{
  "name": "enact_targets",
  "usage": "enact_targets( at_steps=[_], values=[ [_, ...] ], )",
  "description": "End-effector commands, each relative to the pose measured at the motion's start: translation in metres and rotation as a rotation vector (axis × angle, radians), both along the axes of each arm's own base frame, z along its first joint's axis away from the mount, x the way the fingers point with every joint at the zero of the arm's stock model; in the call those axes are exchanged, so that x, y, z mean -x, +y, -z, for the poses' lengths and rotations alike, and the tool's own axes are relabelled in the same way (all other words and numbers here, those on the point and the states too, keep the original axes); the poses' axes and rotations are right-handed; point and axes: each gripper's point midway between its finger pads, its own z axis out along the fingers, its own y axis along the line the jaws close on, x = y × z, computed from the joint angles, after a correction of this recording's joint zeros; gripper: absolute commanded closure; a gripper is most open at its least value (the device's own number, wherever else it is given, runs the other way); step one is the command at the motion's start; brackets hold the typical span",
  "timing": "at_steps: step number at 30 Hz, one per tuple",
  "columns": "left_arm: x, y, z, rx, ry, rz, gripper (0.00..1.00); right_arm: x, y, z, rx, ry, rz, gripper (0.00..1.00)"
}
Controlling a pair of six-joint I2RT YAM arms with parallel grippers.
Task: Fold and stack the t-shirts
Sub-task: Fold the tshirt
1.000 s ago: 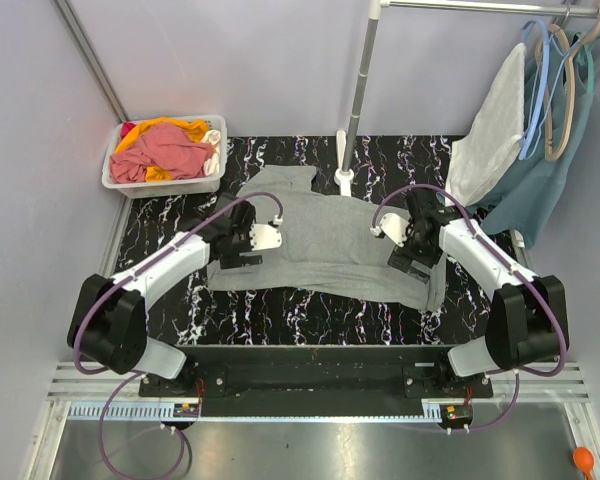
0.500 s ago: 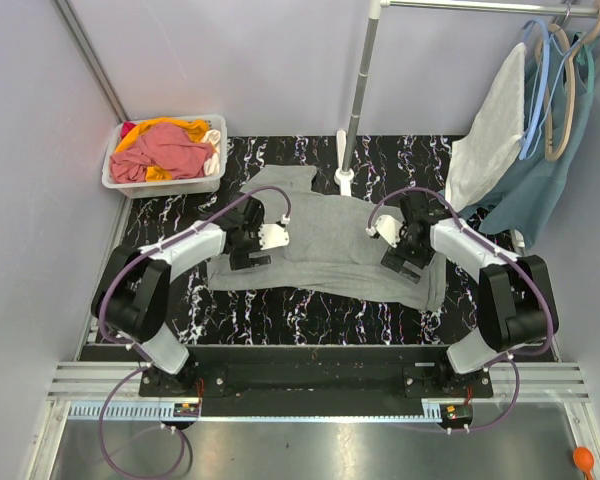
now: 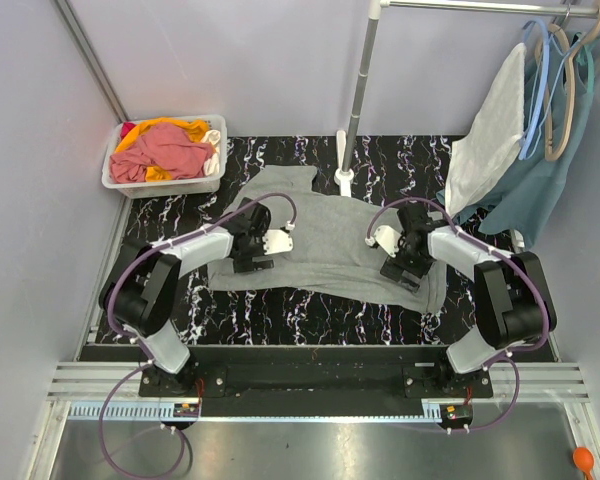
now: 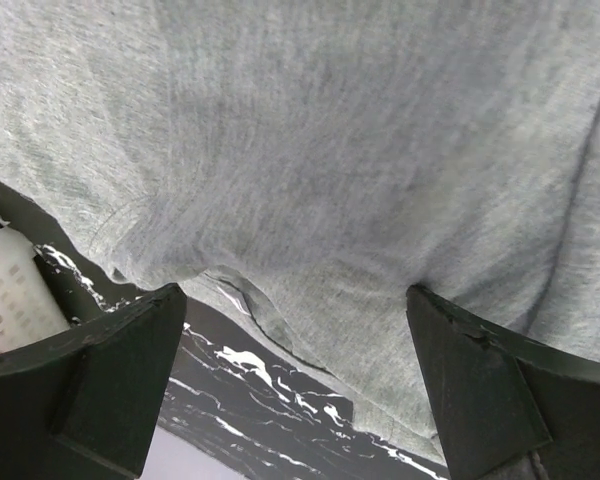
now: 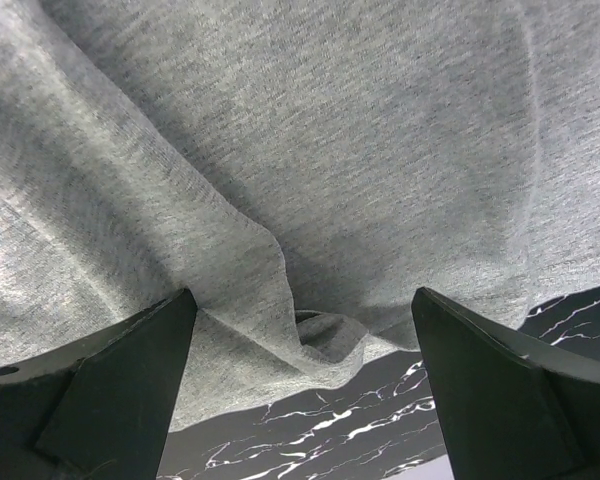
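1. Grey t-shirt (image 3: 320, 240): it lies spread out on the black marble-pattern table (image 3: 280, 315), roughly centred, with one part reaching towards the base of the rack pole (image 3: 358, 90).
2. My left gripper (image 3: 252, 260) is over the shirt's left part. Its fingers (image 4: 100, 390) stand wide apart and clamp nothing; the left wrist view shows grey fabric and the hem between them.
3. My right gripper (image 3: 400, 270) is over the shirt's right part. Its fingers (image 5: 500, 390) are likewise spread wide, with a raised crease of fabric (image 5: 280, 270) between them. I cannot tell whether any fingertip touches the cloth.
4. Clear plastic bin (image 3: 165, 183): at the table's far left corner, holding a crumpled pink-red t-shirt (image 3: 170, 150) on top of an orange t-shirt (image 3: 165, 125).
5. An off-white cloth (image 3: 490, 130) and a teal garment (image 3: 550, 190) hang on the right.
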Motion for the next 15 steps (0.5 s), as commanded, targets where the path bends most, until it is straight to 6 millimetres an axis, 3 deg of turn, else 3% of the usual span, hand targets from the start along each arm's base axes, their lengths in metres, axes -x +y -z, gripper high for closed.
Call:
enact_targets(
  at_steps=[1,15],
  values=[
    [0.014,0.011,0.007,-0.049,-0.003,-0.002,0.01,0.015,0.008,0.009,-0.041,0.028,-0.006,0.0],
    [0.067,0.043,0.022,-0.113,0.037,-0.005,0.01,0.042,0.025,0.016,-0.079,0.072,-0.04,0.0]
  ],
)
